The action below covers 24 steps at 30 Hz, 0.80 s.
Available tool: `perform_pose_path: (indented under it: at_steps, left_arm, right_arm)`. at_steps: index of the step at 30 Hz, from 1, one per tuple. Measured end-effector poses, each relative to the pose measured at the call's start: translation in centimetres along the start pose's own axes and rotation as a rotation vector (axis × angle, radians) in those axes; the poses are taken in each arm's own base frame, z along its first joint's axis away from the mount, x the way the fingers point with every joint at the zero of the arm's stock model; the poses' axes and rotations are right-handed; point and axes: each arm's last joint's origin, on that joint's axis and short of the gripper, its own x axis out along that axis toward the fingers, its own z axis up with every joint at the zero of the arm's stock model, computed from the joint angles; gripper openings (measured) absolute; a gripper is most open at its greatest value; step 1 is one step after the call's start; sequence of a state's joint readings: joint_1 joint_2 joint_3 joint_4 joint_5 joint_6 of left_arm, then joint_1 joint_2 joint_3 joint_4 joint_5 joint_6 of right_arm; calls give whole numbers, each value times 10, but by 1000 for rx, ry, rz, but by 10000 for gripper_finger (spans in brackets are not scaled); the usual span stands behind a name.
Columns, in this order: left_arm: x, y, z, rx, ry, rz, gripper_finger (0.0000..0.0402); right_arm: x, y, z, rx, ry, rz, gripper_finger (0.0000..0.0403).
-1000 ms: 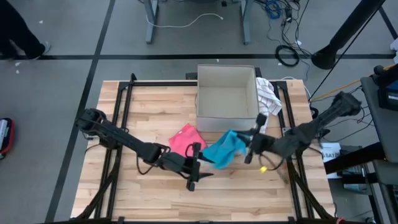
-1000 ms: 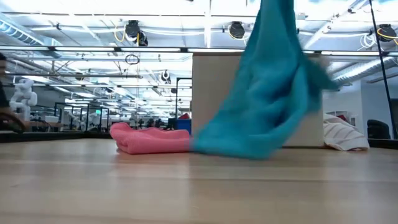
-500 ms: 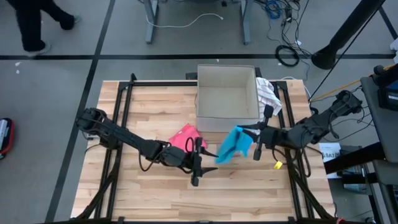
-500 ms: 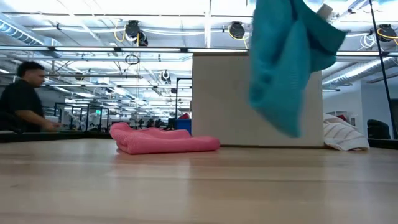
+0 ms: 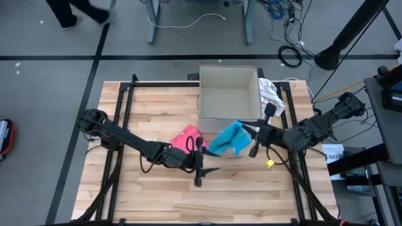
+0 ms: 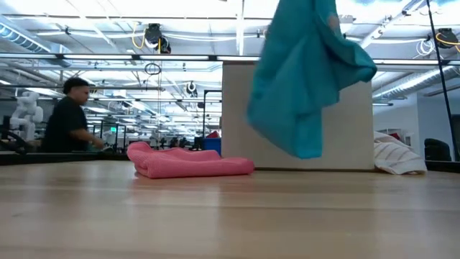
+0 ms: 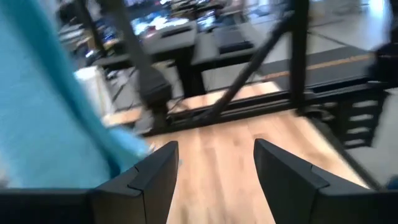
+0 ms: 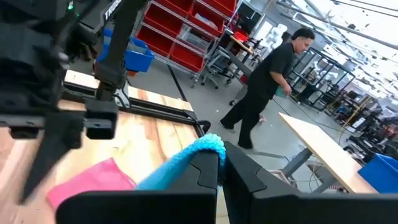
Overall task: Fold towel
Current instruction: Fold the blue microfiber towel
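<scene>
Two pincers, one towel in play. Right pincer is clamped on the blue towel, pinching one edge, with the cloth hanging clear of the bench just in front of the cardboard box. In the low view the blue towel dangles in front of the box face, its long axis running roughly top to bottom, the lower tip free and not touching the wood. Left pincer sits just in front of the box too, below and slightly to the pink-towel side of the hanging cloth, fingers spread apart and gripping nothing. From that pincer the blue cloth lies off to one side and close by, filling the edge of its wrist view. Left pincer is the nearer free one to the loose lower end, so the next grab likely falls to it. Pink towel lies folded on the bench, touching or nearly touching the box's front corner. White cloth rests beside the box on the right arm's side.
</scene>
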State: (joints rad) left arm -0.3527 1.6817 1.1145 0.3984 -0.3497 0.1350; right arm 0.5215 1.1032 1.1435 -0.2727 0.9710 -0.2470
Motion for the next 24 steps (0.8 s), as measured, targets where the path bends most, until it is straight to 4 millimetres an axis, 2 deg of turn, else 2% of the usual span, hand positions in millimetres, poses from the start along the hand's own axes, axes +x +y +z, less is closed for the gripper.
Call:
perform_pose_path:
  at_steps: [8,14,18,21,24]
  left_arm:
    - [6,22,-4,-107,20,107,217]
    - [11,33,-5,-171,0,-34,217]
    - [13,42,-11,-224,51,-23,217]
    - [14,50,-16,-245,86,33,217]
    - [15,58,-19,-258,111,165,217]
  right_arm:
    - [18,6,-1,8,15,-42,0]
    - [29,9,2,-2,-4,-74,0]
    - [32,8,6,1,-28,-91,0]
    - [31,6,9,8,-40,-95,0]
    - [31,5,11,23,-51,-98,0]
